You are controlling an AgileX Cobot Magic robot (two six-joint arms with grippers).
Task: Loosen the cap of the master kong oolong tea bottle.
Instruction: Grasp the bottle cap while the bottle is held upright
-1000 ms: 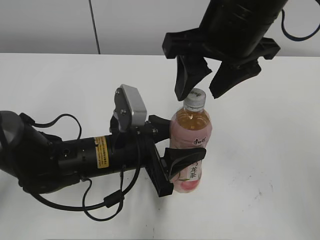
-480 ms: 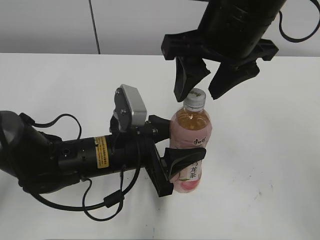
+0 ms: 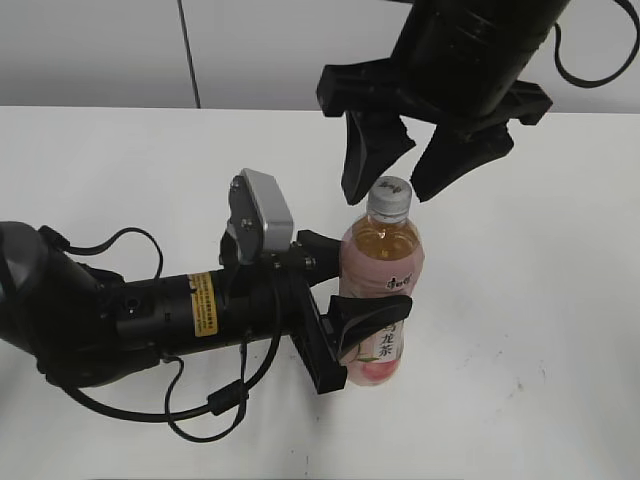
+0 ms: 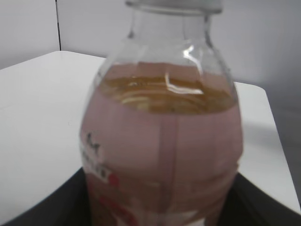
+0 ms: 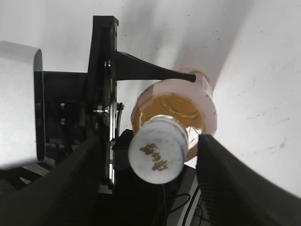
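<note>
The master kong oolong tea bottle [image 3: 380, 290] stands upright on the white table, clear with amber tea and a pink label. My left gripper [image 3: 352, 300] is shut on its body from the left; the bottle fills the left wrist view [image 4: 162, 141]. The white cap [image 3: 389, 197] with a small logo sits on the neck and shows from above in the right wrist view [image 5: 158, 149]. My right gripper [image 3: 396, 165] hangs open just above the cap, one finger on each side, not touching it; its fingers [image 5: 150, 188] flank the cap in the right wrist view.
The left arm's black body [image 3: 120, 320] and its cables lie across the table at the left. The white table [image 3: 540, 330] extends right of the bottle. A grey wall with a dark seam [image 3: 190, 50] is behind.
My right gripper has shifted slightly left and its fingers are still as far open above the cap. The bottle and left gripper have not moved.
</note>
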